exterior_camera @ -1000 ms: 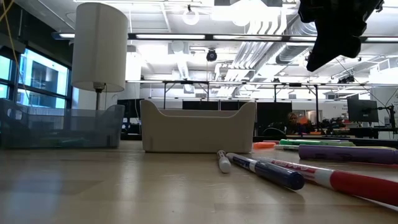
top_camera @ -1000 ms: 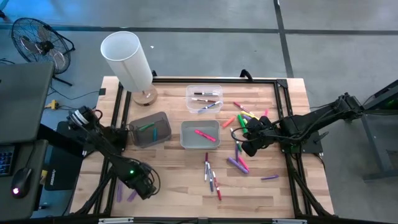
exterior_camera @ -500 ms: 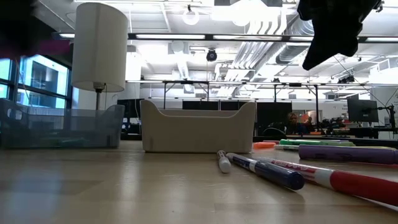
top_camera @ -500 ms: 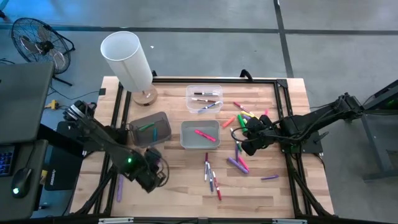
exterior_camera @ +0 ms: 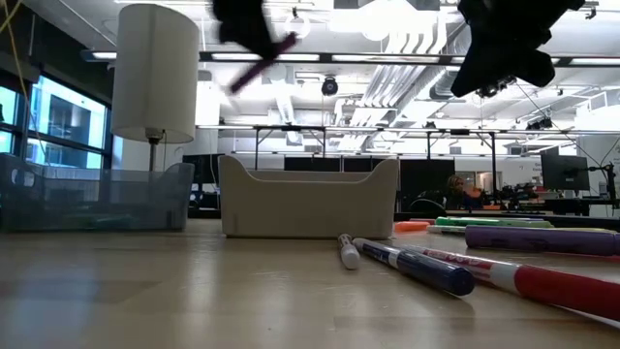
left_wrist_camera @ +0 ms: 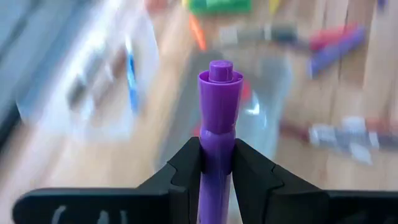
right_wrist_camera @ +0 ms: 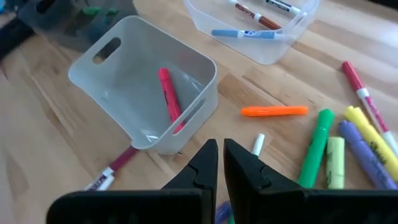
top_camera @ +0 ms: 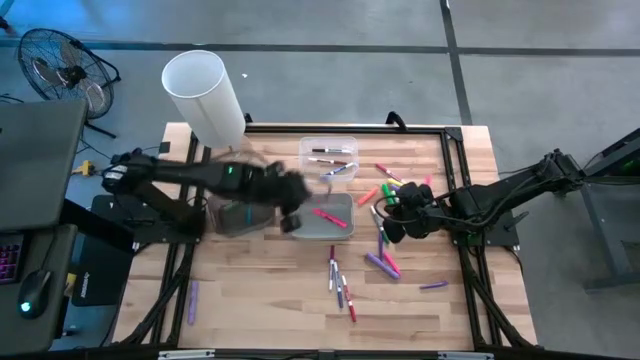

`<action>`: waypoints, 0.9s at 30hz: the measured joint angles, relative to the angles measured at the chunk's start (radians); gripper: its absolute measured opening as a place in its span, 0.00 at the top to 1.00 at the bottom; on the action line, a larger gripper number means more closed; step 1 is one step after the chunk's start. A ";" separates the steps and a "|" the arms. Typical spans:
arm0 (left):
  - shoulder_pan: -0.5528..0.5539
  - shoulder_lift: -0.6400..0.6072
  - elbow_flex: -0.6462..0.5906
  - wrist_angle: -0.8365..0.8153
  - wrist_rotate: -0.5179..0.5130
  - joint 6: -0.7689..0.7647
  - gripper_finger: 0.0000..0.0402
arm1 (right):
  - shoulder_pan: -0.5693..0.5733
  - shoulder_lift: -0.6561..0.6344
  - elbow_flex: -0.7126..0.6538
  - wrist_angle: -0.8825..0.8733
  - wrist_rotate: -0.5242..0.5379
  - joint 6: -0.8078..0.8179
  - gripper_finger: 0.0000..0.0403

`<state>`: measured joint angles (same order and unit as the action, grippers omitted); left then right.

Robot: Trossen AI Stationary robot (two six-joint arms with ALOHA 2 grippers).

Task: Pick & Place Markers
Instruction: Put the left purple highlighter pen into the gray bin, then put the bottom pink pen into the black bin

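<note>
The left gripper [left_wrist_camera: 217, 163] pinches a purple marker [left_wrist_camera: 217, 106], a smooth round stick with a small knob on its tip. It hangs in the air over the near left edge of the pale grey bin [top_camera: 322, 216] at the middle of the wooden table [top_camera: 270, 300]. A moment ago this arm was low by the table's front left corner; it has swung up and across to the bin. A pink marker [right_wrist_camera: 168, 98] lies inside that bin. Many more markers [top_camera: 386, 255] lie loose toward the table's right edge. The right gripper [right_wrist_camera: 220, 163] waits above them, fingers pressed together and holding nothing.
</note>
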<state>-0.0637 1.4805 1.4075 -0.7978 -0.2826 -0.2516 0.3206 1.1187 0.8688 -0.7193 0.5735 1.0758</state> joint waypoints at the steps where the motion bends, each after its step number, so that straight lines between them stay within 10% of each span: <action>1: 0.027 0.020 0.002 0.071 0.023 0.047 0.83 | 0.000 0.000 0.000 0.000 0.000 0.017 0.96; 9: 0.056 0.150 -0.003 0.257 0.229 0.306 0.83 | 0.000 0.000 0.000 0.003 -0.004 0.116 0.96; 27: 0.057 0.242 0.032 0.181 0.273 0.150 0.72 | 0.001 0.000 0.000 0.013 -0.003 0.068 0.96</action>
<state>-0.0063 1.7222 1.4399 -0.6168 -0.0101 -0.1015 0.3214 1.1191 0.8688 -0.7061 0.5708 1.1439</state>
